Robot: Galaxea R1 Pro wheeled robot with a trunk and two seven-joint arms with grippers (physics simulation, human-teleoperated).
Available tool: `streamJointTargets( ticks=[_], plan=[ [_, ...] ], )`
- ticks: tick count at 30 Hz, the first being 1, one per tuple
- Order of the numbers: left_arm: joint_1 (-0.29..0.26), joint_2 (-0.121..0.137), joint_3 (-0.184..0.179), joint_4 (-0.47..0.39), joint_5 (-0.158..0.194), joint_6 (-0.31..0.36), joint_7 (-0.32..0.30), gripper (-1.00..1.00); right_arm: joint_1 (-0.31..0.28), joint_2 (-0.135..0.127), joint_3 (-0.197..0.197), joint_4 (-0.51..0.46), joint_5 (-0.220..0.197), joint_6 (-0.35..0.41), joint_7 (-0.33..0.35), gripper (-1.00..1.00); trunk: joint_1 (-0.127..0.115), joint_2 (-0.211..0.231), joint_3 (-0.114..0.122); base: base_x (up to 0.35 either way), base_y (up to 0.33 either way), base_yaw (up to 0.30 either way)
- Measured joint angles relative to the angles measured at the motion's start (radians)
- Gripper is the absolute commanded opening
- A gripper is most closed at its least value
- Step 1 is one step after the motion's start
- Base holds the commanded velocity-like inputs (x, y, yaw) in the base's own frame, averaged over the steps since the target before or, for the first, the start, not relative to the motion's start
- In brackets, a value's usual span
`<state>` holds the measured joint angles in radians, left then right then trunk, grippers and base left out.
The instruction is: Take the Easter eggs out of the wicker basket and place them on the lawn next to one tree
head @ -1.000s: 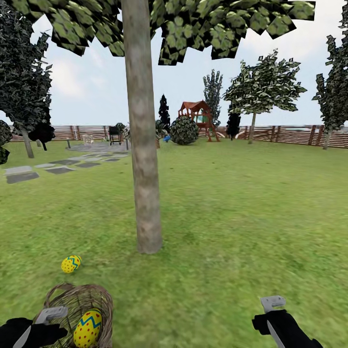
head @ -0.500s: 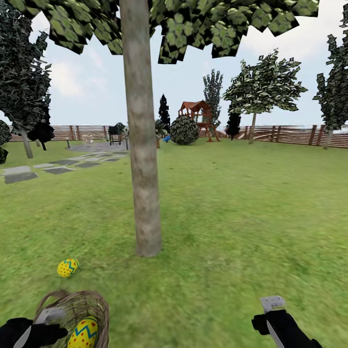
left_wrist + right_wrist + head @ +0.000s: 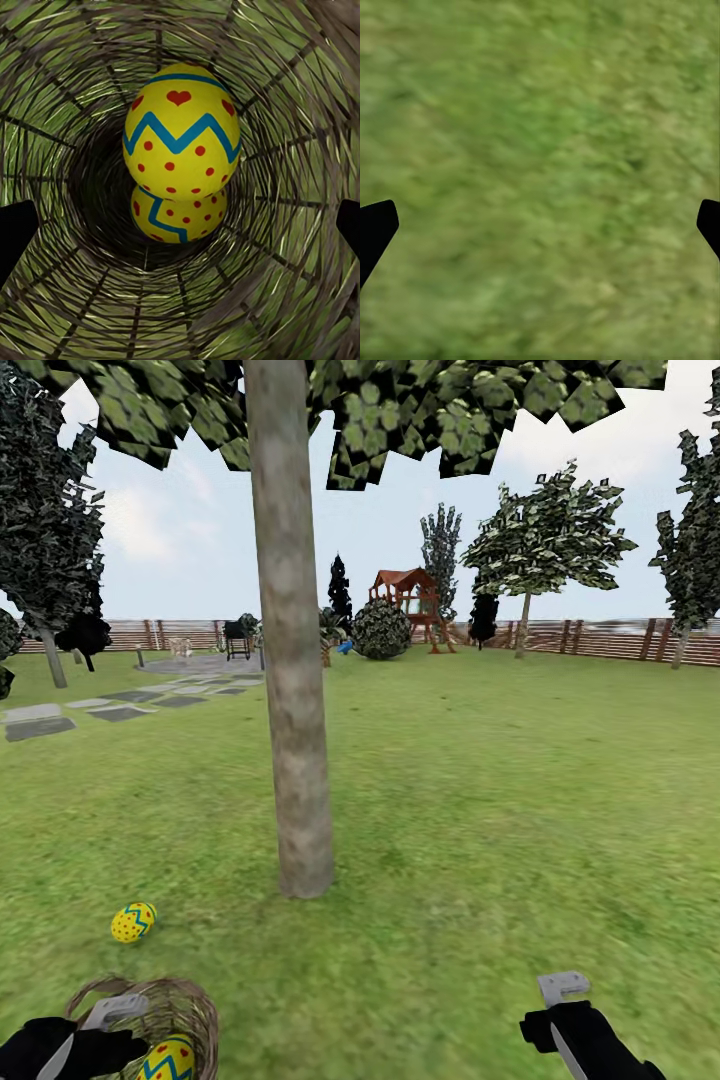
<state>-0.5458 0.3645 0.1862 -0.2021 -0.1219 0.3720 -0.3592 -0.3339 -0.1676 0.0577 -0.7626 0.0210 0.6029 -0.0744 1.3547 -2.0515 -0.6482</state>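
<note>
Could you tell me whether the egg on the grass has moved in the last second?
No: the egg keeps its place left of the tree trunk; only the camera shifted.

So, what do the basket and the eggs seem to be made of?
The wicker basket looks like woven brown cane: crossing thin strands, matte, with grass showing through gaps. The eggs look smooth, hard and painted, slightly glossy; plastic or real shell, I cannot tell.

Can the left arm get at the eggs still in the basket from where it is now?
Probably yes. The left gripper looks straight down into the wicker basket, fingers spread wide, with two eggs stacked below: the upper egg and the lower egg. Nothing blocks the way.
</note>
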Motion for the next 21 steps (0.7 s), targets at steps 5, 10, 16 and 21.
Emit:
streamJointTargets(
  ticks=[5,10,16,21],
  plan=[
    [0.000,0.001,0.000,0.000,0.001,0.000,0.000,1.00,0.000,0.001,0.000,0.001,0.000,0.000,0.000,1.00,0.000,0.000,0.000,0.184,0.000,0.000],
    [0.000,0.001,0.001,0.000,0.002,0.000,0.000,1.00,0.000,0.001,0.000,0.002,0.001,0.000,0.000,1.00,0.000,0.000,0.000,0.177,0.039,0.000],
    [0.000,0.001,0.002,0.000,0.002,0.002,0.000,1.00,0.000,0.001,0.000,0.002,0.002,-0.001,0.000,1.00,0.000,0.000,0.000,0.206,0.217,0.000],
    [0.000,0.001,0.002,0.000,0.002,0.001,0.000,1.00,0.000,0.002,0.001,0.002,0.002,-0.001,0.000,1.00,0.000,0.000,0.000,0.236,0.233,0.000]
  ],
)
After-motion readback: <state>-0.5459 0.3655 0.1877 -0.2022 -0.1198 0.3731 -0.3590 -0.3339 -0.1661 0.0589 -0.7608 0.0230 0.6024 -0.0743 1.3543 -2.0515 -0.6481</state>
